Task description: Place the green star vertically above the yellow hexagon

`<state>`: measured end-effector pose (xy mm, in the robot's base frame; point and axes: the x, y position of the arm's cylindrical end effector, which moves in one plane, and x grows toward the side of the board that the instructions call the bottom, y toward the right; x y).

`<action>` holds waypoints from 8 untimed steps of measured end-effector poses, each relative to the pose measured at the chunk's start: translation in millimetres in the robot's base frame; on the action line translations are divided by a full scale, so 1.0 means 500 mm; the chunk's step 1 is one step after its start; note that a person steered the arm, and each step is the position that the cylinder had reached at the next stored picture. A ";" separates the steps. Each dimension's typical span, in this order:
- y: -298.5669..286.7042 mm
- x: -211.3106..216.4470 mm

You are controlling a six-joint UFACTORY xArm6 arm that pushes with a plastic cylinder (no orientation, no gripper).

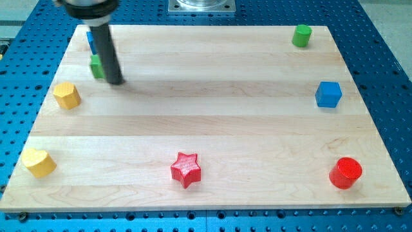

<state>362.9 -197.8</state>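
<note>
A green block (96,66), partly hidden behind my rod so its shape is unclear, sits near the board's upper left. The yellow hexagon (66,95) lies just below and left of it, by the left edge. My tip (116,81) rests on the board right next to the green block's right side, apparently touching it. A blue block (91,40) peeks out behind the rod above the green one.
The wooden board (206,116) also holds a yellow heart (38,162) at lower left, a red star (186,169) at bottom centre, a red cylinder (346,173) at lower right, a blue cube (328,94) at right and a green cylinder (301,36) at upper right.
</note>
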 end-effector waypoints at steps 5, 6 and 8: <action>-0.190 -0.197; -0.023 -0.177; 0.137 -0.001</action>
